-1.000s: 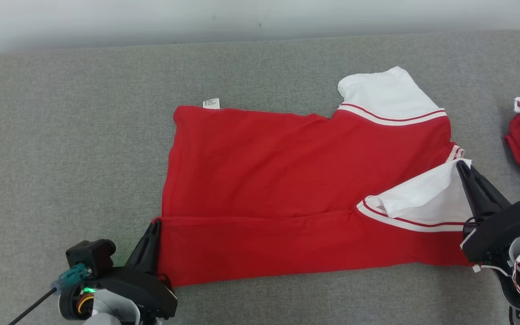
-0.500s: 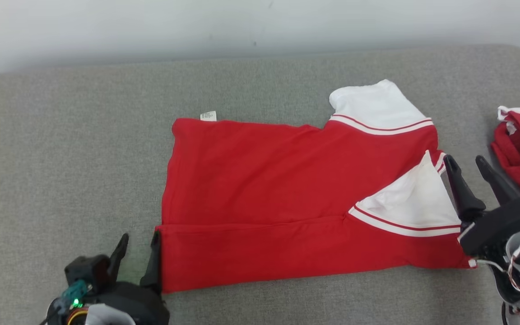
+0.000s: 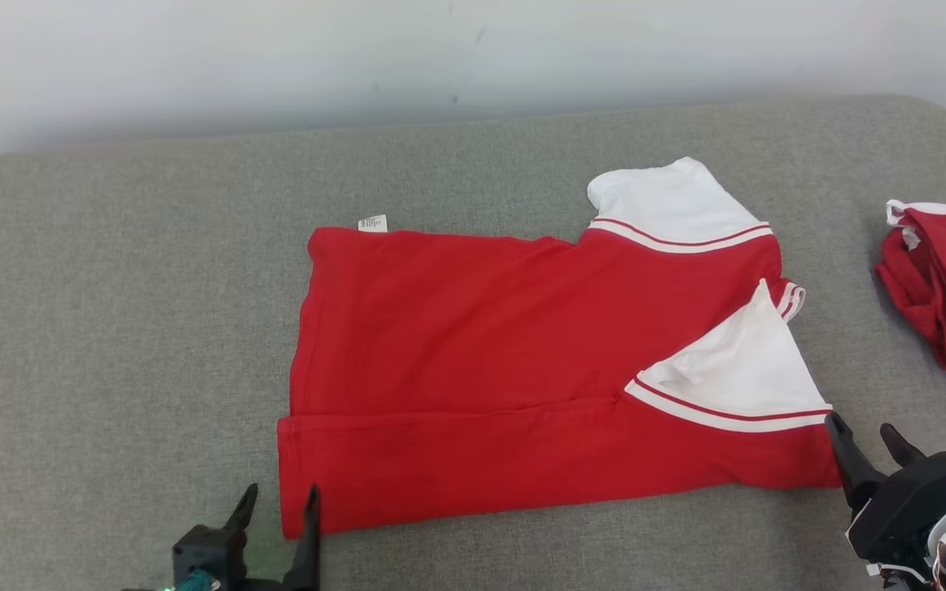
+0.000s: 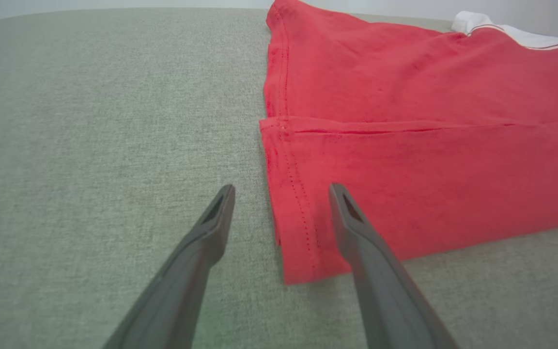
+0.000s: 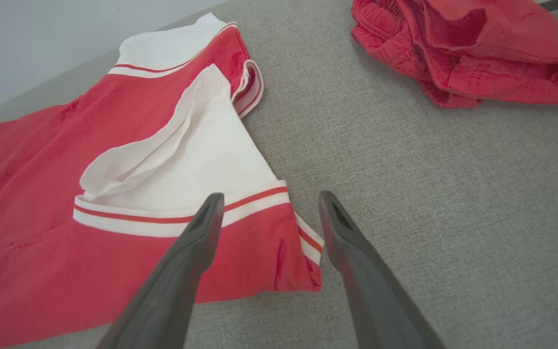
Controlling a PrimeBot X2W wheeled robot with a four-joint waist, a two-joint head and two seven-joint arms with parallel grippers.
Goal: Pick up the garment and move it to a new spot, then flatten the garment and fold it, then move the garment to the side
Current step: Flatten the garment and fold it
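- Head view: the garment [image 3: 522, 369], a red shirt with white sleeves, lies spread on the grey cushion [image 3: 112, 328], near its middle. Its near long edge is turned up over the body as a folded strip [image 3: 522, 460], and the near white sleeve [image 3: 736, 369] lies folded in on top. The left gripper [image 3: 282, 491] sits at the near hem corner and the right gripper [image 3: 859, 425] at the near shoulder corner. Both have their jaws spread and hold nothing. A second red heap [image 3: 945, 283] lies well apart at the right.
- Left wrist view: the open fingers straddle the hem corner without pinching it. One finger is over the cushion and the other over the red cloth. The strip's edge runs straight and lies flat.
- Right wrist view: the parted fingers straddle the shoulder corner at the end of the striped sleeve band, with cloth between them. The white sleeve puckers a little along its upper fold.
- Judgement: placing and flattening look done, and one lengthwise fold is laid. Left to do are probably the far edge and sleeve, a crosswise fold, and then moving the bundle to the side.
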